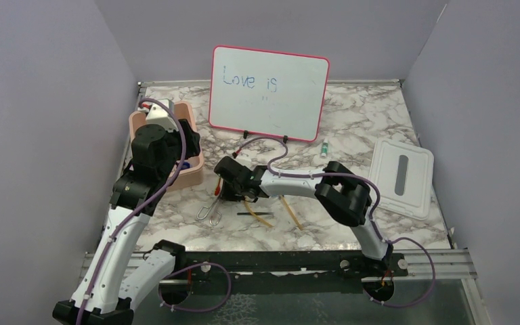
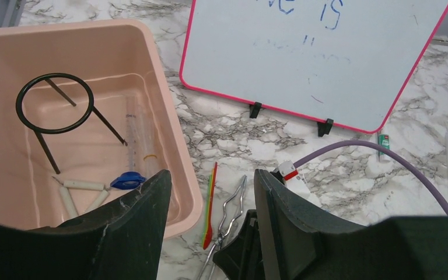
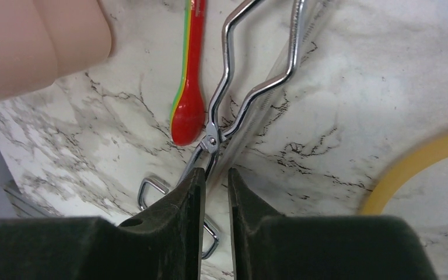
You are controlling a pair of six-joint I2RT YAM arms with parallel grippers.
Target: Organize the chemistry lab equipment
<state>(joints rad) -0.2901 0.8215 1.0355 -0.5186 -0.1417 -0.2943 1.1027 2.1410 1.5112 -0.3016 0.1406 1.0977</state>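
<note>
Tight spot for my right claw (image 3: 214, 175): pink plastic bin (image 3: 35, 46) on one side, tan rubber tube (image 3: 420, 160) on the other, silver metal tongs (image 3: 211, 140) and a red-tipped spatula (image 3: 188, 116) lying flat right below. The roomiest marble counter (image 1: 359, 122) is between the pink-framed whiteboard (image 1: 269, 91) and the white rectangular lid (image 1: 386, 169).

- metal tongs (image 3: 211, 140): the handle loops run under the right gripper (image 3: 214, 175) and are partly hidden by its fingers. They are not clamped. The working ends are cut off ahead of the fingers.
- tan rubber tube (image 3: 420, 158): right of the fingers, blurred, with only an arc in frame.
- vial (image 1: 324, 148): well beyond the right gripper, too small to read.
</note>
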